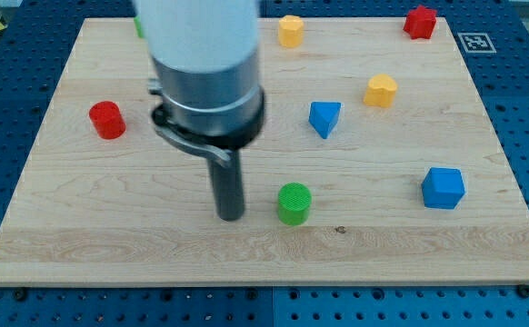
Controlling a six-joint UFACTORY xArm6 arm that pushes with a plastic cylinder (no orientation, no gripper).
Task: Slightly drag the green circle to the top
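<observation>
The green circle (294,203) is a short green cylinder standing on the wooden board (110,236), a little below the middle of the view. My tip (230,217) is at the end of the dark rod, just to the left of the green circle, at about the same height in the view and with a small gap between them. The arm's white and grey body (205,73) hangs above the rod and hides part of the board's upper left.
A red cylinder (107,120) is at the left. A blue triangle-like block (324,118) and a yellow block (381,91) are above the green circle. A blue cube (443,188) is at the right. A yellow block (290,30) and a red block (420,22) lie along the top. A green sliver (140,25) shows beside the arm.
</observation>
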